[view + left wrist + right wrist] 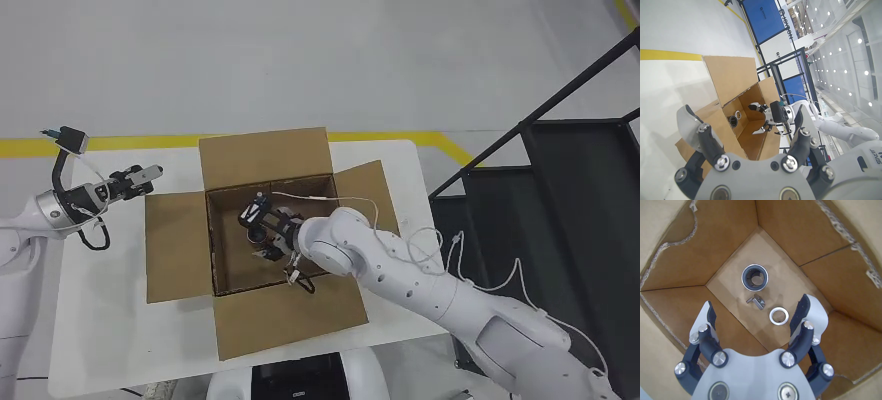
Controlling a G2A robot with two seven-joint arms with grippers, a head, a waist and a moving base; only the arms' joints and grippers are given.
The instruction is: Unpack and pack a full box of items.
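Hovering in box (pixel 800 237), right gripper (pixel 757 306), fingers (pixel 806 306) spread, above ring (pixel 779 316) on box floor; left gripper (pixel 148 175) spread, well apart.

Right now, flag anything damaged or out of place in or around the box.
The cardboard box has ragged, torn edges around its opening, corrugation showing. Inside, the dark cylinder, small metal bracket and silver ring lie apart on its floor; none looks damaged.
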